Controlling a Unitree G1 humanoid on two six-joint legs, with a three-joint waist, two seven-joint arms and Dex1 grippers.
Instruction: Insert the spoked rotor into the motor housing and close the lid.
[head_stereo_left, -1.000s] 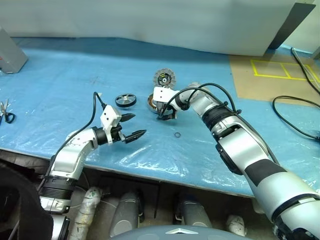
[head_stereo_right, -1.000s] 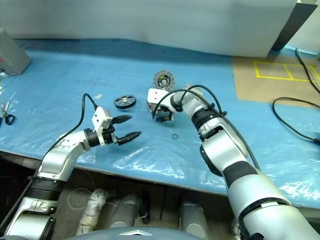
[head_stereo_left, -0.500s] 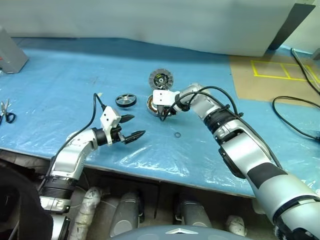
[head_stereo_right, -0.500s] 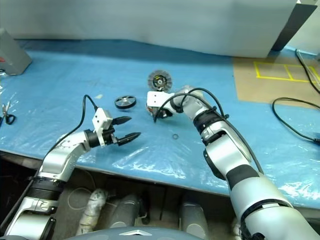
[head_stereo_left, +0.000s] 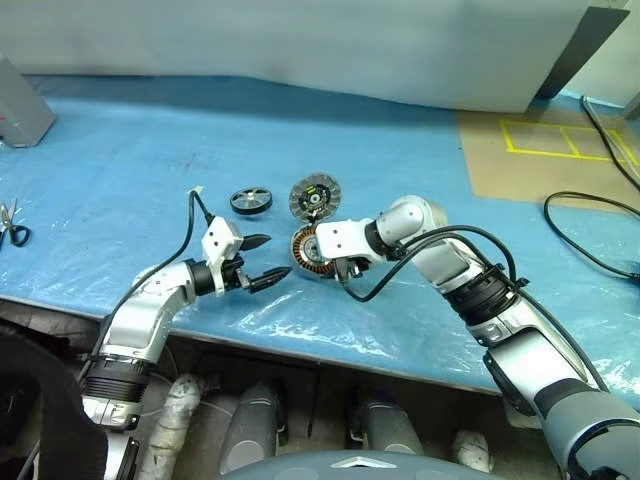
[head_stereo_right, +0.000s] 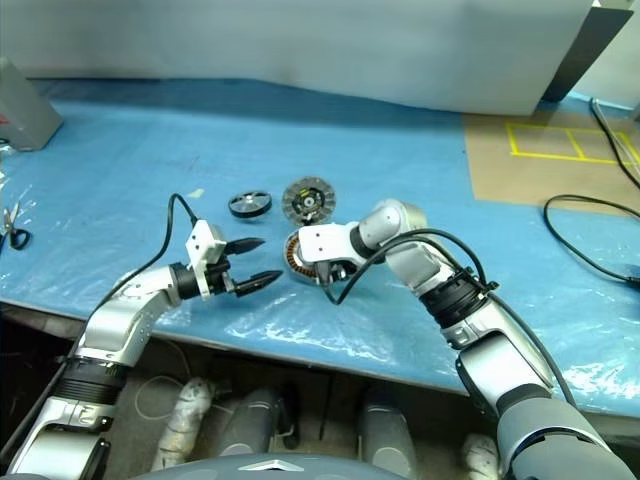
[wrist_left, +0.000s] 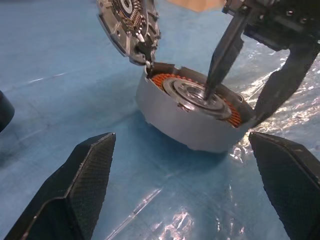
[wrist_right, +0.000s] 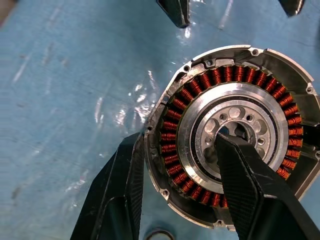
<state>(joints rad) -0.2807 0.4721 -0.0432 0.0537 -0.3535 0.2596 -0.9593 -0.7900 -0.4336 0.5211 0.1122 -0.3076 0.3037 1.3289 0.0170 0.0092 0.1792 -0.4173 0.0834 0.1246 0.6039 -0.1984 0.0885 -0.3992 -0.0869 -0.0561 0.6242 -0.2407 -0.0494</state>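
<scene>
The motor housing (head_stereo_left: 308, 247), a silver cup with copper windings, lies on the blue sheet just in front of my left gripper. My right gripper (wrist_right: 180, 140) is shut on the housing: one finger stands in its dark centre, the other outside its wall. The lid (head_stereo_left: 313, 197), a ribbed silver disc, leans tilted at the housing's far edge (wrist_left: 131, 22). The spoked rotor (head_stereo_left: 251, 201), a small black wheel, lies flat to the left of the lid. My left gripper (head_stereo_left: 275, 256) is open and empty, pointing at the housing from close by.
Scissors (head_stereo_left: 12, 225) and a grey box (head_stereo_left: 20, 105) sit at the far left. A tan board with yellow tape (head_stereo_left: 540, 150) and black cables (head_stereo_left: 590, 215) are at the right. A small black ring (wrist_right: 157, 234) lies by the housing. The table's front edge is near.
My right gripper closed on the housing and dragged it toward me, up to the left gripper. The lid came along with it. The left arm and the rotor stayed put.
</scene>
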